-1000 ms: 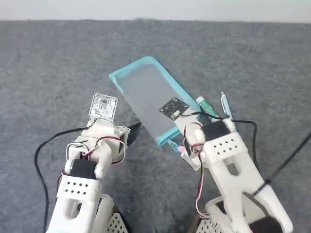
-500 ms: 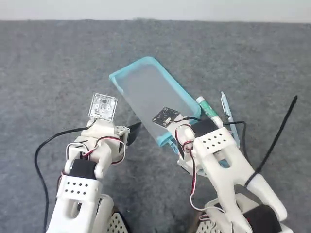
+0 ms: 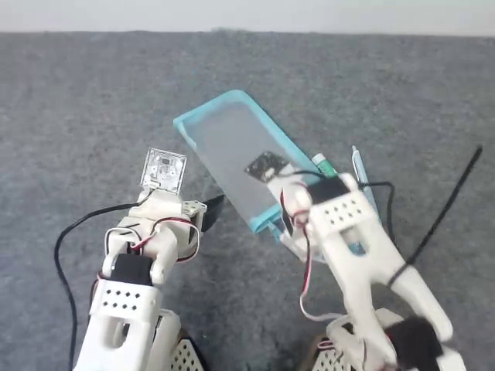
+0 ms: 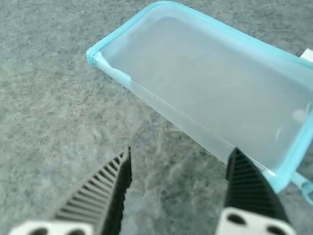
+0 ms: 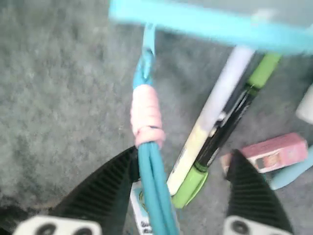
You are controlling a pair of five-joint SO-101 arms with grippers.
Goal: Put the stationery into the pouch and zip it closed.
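— Grey carpet (image 3: 371, 85) all round, and your right claw (image 5: 185, 159) hangs spread wide over the stationery heap, nothing pinched.
— Your left claw (image 4: 180, 161) has its jaws apart too and is empty. The pouch (image 4: 210, 93) lies flat just ahead of its fingertips, not touched.
— That's your first worry: nothing holds that pouch. Push a pen at it and I reckon it slides away from you.
— Now look between the right jaws. A white pen (image 5: 220, 98) and a green marker (image 5: 234, 122) lie side by side, touching. Close here and you likely pinch both, or squirt one out sideways.
— Plus the pouch's teal cord with the pink band (image 5: 145, 115) sits right against the inside of one finger, and a pink eraser (image 5: 266, 152) lies just by the other. It's crowded down there.
— The pouch's turquoise edge runs across just beyond those fingertips, and what looks like the zip pull (image 5: 148, 39) runs on into that teal cord. Come down crooked and you snag it.
— Is the mouth open? I can't tell. If it's shut, you'd be jamming pens against a closed zip.
— The pouch looks empty to me, so the job's barely begun. Single out one pen clear of its neighbours, and get your left claw steadying the pouch.
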